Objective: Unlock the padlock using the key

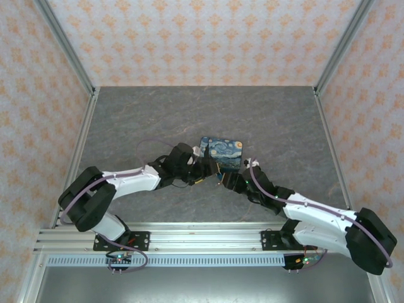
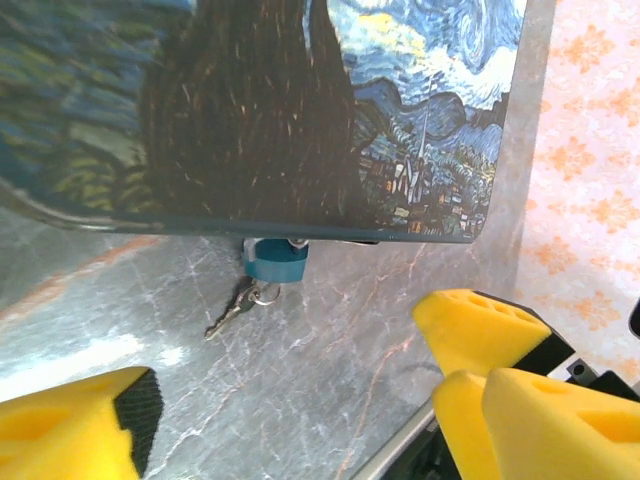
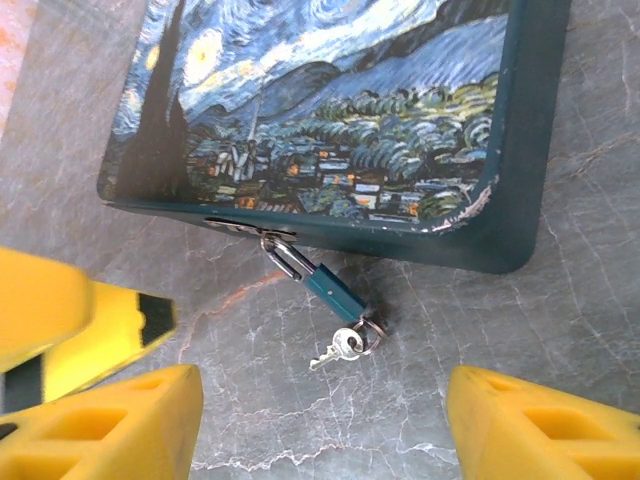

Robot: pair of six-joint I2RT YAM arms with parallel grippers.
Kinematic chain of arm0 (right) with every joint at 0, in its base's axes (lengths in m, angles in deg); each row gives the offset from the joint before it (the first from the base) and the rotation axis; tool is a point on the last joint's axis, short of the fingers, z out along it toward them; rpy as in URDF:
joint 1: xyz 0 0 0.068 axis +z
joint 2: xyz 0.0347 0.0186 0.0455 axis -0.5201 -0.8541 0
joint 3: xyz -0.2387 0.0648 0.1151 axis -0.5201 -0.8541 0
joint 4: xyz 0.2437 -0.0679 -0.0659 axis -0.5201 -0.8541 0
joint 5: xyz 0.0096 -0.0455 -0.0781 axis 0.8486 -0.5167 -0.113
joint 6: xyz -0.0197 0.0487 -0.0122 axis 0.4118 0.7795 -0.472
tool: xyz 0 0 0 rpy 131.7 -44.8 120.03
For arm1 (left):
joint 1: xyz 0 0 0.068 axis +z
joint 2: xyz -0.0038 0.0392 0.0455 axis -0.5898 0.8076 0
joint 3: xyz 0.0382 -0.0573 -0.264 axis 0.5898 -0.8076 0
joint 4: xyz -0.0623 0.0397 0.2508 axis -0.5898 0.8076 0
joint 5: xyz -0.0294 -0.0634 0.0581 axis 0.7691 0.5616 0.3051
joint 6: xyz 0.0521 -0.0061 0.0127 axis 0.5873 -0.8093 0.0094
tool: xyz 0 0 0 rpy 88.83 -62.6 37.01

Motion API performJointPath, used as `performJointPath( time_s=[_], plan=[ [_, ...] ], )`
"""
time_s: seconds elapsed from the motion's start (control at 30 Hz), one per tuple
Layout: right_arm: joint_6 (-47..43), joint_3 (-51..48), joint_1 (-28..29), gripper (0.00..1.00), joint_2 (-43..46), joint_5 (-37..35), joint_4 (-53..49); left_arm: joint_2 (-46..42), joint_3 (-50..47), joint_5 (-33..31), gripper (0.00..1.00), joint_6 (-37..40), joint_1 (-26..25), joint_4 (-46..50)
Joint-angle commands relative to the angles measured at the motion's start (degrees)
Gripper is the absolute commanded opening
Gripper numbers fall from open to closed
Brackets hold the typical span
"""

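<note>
Near the middle of the grey table (image 1: 158, 120) I see a flat box (image 1: 222, 151) with a starry-night painting on its lid. Both arms reach in toward the edge of the box nearest their bases.

On my right wrist camera, the small teal padlock (image 3: 325, 285) hangs from the clasp on the box's dark side wall. Its metal loop goes through the clasp. Its body lies slanted on the table, pointing away from the box. A little ring sits at the padlock's free end, and the key (image 3: 340, 348) lies flat on the table just beside it, joined to that ring. I cannot tell whether anything is pushed into the keyhole.

The right gripper (image 3: 320, 435) is spread wide with nothing between its yellow fingers (image 3: 540, 430). Padlock and key lie ahead of the gap, apart from both fingers.

On my left wrist camera, the left gripper (image 2: 290, 430) is spread wide too and holds nothing. From there the padlock pokes out below the box's edge, with the key on the table beside it, clear of the fingers.
</note>
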Motion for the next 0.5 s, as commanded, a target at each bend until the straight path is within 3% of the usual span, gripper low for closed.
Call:
performJointPath(
  time_s=[0.0,0.17,0.23,0.47],
  plan=[
    [0.90,0.79,-0.37,0.65,-2.69,-0.86,3.42,-2.11,2.64,-4.92,0.87,5.67,0.42,8.22],
    [0.90,2.18,-1.27,0.66,-6.40,-0.71,5.26,-3.47,4.27,-8.21,0.89,9.87,2.20,13.73],
    [0.98,2.71,-2.07,0.66,-7.65,-0.21,6.02,-4.19,4.73,-10.19,0.99,11.27,2.92,15.63],
    [0.73,5.19,-5.24,0.66,-12.21,2.59,8.21,-6.30,6.86,-13.79,1.00,15.10,5.56,20.37]
  ],
)
